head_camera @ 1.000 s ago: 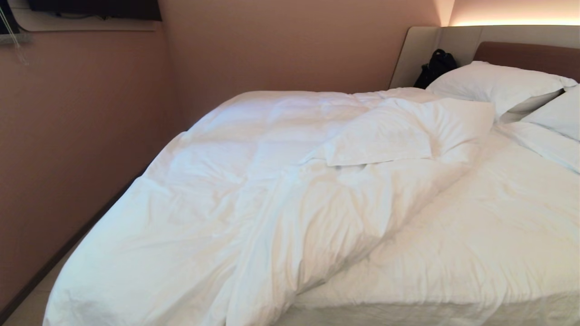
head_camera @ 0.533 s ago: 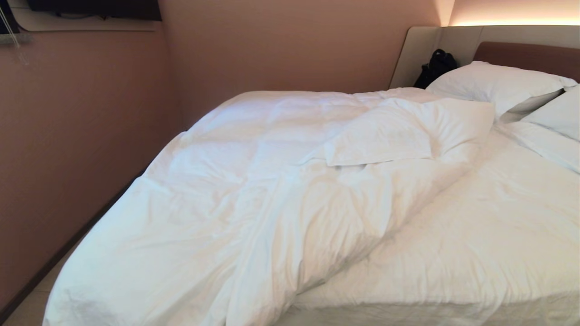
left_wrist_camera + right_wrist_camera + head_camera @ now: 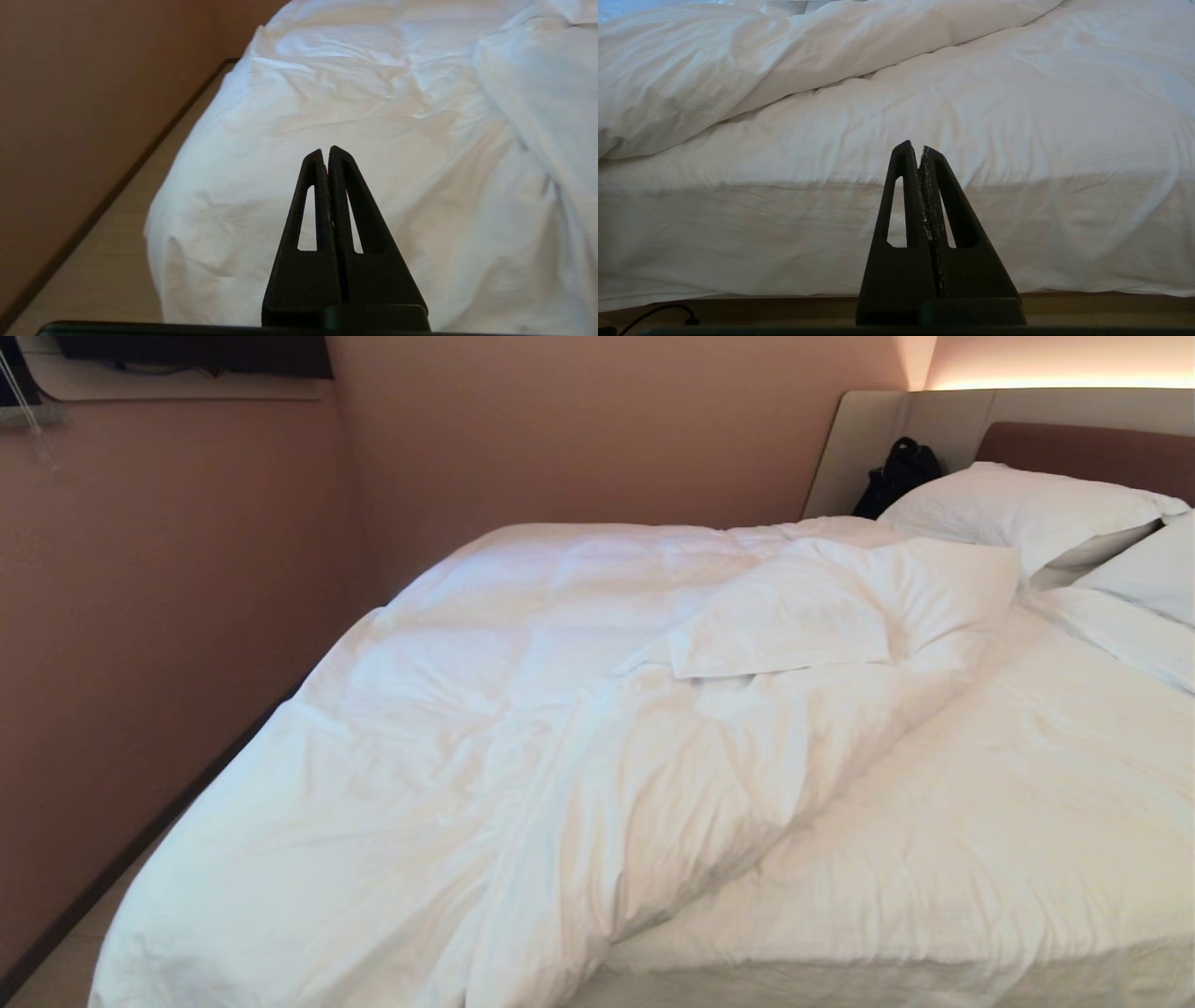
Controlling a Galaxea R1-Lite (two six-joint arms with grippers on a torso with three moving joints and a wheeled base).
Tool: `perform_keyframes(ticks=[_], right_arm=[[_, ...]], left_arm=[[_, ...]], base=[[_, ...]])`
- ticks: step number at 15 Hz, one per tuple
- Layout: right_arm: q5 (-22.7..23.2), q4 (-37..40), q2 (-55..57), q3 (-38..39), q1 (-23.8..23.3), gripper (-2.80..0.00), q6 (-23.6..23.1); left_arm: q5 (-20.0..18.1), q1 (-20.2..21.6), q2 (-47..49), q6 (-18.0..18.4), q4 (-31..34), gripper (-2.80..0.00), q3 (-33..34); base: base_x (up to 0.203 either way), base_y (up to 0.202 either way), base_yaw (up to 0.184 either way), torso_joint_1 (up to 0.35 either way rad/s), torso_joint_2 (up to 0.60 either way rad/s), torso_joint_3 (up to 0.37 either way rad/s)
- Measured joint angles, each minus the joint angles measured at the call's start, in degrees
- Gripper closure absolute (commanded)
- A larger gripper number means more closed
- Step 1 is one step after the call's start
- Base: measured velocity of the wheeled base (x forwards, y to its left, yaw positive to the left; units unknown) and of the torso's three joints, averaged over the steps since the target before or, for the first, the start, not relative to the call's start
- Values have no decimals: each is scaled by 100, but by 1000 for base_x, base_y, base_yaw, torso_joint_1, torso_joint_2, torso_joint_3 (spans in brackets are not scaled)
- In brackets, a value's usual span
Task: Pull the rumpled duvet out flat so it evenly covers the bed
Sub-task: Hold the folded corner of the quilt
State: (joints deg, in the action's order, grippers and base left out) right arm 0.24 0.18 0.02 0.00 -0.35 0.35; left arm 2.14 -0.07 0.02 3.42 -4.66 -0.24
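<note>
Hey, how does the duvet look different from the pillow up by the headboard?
The duvet is rumpled and bunched toward the wall side of the bed, while the pillow lies smooth and plump. The duvet sprawls down the mattress; the pillow stays compact at the headboard. Both are white.

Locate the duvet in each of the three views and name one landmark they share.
Head view: the duvet lies bunched over the left and middle of the bed.
Left wrist view: it fills the frame beyond the shut left hand, draping over the bed's corner.
Right wrist view: it lies heaped in the upper left, beyond the shut right hand.
Shared landmark: the duvet's folded edge, also seen from the left wrist and the right wrist.
</note>
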Motion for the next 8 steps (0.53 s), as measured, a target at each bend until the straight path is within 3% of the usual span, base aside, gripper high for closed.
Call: perform_keyframes(ticks=[4,8], right_arm=[[-2,0,0,0,0,0,-6],[1,4,0,0,0,0,-2]], left_arm=[[-181,-2,0,44,146,0,22],[-412,0,0,163,683,0,-5]], base=[[0,0,0,0,0,0],[0,0,0,0,0,0]])
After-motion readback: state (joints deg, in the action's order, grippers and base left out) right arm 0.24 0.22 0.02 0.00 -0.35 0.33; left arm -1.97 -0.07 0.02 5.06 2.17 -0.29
